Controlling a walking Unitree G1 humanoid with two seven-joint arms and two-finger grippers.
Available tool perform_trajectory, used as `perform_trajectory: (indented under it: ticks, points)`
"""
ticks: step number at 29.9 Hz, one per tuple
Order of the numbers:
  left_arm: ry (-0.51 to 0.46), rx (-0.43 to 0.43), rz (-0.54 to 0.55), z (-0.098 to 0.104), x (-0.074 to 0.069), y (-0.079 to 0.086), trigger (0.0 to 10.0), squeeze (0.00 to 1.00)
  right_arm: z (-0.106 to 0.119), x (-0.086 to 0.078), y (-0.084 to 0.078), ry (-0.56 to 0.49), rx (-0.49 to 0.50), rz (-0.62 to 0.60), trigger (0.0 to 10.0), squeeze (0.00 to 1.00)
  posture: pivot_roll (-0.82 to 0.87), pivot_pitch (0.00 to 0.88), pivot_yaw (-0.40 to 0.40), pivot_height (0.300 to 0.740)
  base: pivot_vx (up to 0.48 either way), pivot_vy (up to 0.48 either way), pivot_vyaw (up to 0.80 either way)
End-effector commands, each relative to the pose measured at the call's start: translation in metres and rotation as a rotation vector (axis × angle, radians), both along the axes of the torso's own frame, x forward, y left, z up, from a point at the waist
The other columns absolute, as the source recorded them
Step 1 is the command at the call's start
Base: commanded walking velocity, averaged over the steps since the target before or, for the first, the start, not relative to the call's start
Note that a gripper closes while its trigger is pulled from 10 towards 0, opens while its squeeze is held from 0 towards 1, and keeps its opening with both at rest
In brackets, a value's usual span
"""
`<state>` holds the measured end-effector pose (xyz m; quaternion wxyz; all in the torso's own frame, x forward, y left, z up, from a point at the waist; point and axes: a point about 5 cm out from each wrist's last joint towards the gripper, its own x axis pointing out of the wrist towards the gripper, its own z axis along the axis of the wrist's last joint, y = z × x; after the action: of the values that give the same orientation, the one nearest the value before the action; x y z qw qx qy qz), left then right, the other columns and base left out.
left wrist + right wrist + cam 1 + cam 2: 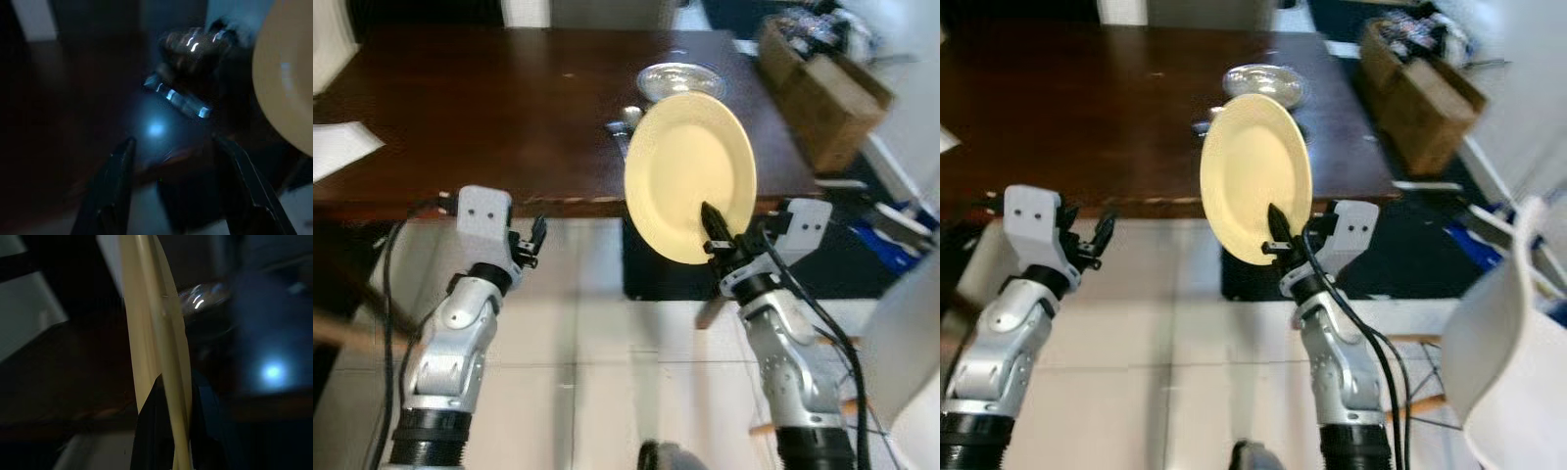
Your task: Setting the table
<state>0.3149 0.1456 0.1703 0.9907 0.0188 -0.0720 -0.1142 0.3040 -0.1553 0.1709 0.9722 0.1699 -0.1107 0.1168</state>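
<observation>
A pale yellow plate (690, 174) stands nearly upright in front of the dark wooden table's near edge (509, 201). My right gripper (717, 235) is shut on the plate's lower rim, one black finger lying across its face. In the right wrist view the plate (155, 347) is seen edge-on between the fingers. A glass dish (678, 78) and some cutlery (622, 127) lie on the table behind the plate. My left gripper (530, 242) hangs open just below the table edge, holding nothing; its fingers (110, 188) stand apart in the left wrist view.
An open cardboard box (822, 83) with clutter sits on the floor to the right of the table. A white sheet (340, 147) lies at the table's left edge. A white chair back (1503, 333) stands at the right. Light tiled floor (597, 333) lies below.
</observation>
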Motion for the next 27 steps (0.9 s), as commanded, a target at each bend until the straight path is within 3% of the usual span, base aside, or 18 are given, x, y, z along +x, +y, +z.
perform_trajectory:
  ticks: [1,4,5,6,7,10,11,17,22,27]
  points:
    - [0.034,0.010,0.035,-0.009,-0.002,0.011,10.0,0.00,0.001,0.000,0.008,-0.005,0.004,0.019,10.0,0.00,-0.12,0.056,0.036,0.740,0.480,0.000,0.00]
    - [0.024,0.009,0.038,-0.007,-0.002,0.012,10.0,0.00,0.009,0.001,0.012,-0.038,0.001,0.064,10.0,0.00,-0.12,0.051,0.039,0.740,0.480,0.000,0.00]
    - [0.017,0.009,0.046,-0.006,-0.002,0.012,10.0,0.00,0.012,-0.001,0.017,-0.048,0.003,0.111,10.0,0.00,-0.12,0.051,0.039,0.740,0.480,0.000,0.00]
    - [0.003,0.003,0.065,-0.004,-0.001,0.014,10.0,0.00,0.018,-0.006,0.028,-0.064,0.009,0.235,10.0,0.00,-0.12,0.053,0.039,0.740,0.480,0.000,0.00]
    - [0.003,0.003,0.065,-0.004,-0.001,0.014,10.0,0.00,0.018,-0.006,0.028,-0.064,0.009,0.235,10.0,0.00,-0.12,0.053,0.039,0.740,0.480,0.000,0.00]
    - [-0.048,0.012,0.114,0.005,-0.002,0.020,10.0,0.00,0.032,-0.021,0.048,-0.089,0.125,0.470,10.0,0.00,-0.12,0.053,0.039,0.740,0.480,0.000,0.00]
    - [-0.074,0.009,0.137,0.011,-0.002,0.025,10.0,0.00,0.039,-0.026,0.054,-0.104,0.206,0.540,10.0,0.00,-0.11,0.052,0.035,0.740,0.480,0.000,0.00]
    - [-0.099,0.022,0.127,0.020,-0.001,0.026,10.0,0.00,0.041,-0.021,0.055,-0.109,0.219,0.507,10.0,0.00,-0.11,0.050,0.033,0.740,0.480,0.000,0.00]
    - [-0.120,0.019,0.125,0.026,0.002,0.026,10.0,0.00,0.041,-0.016,0.053,-0.071,0.363,0.525,10.0,0.00,-0.11,0.050,0.038,0.740,0.480,0.000,0.00]
    - [-0.137,0.038,0.125,0.029,0.002,0.026,10.0,0.00,0.032,-0.011,0.054,-0.011,0.420,0.524,10.0,0.00,-0.11,0.049,0.037,0.740,0.480,0.000,0.00]
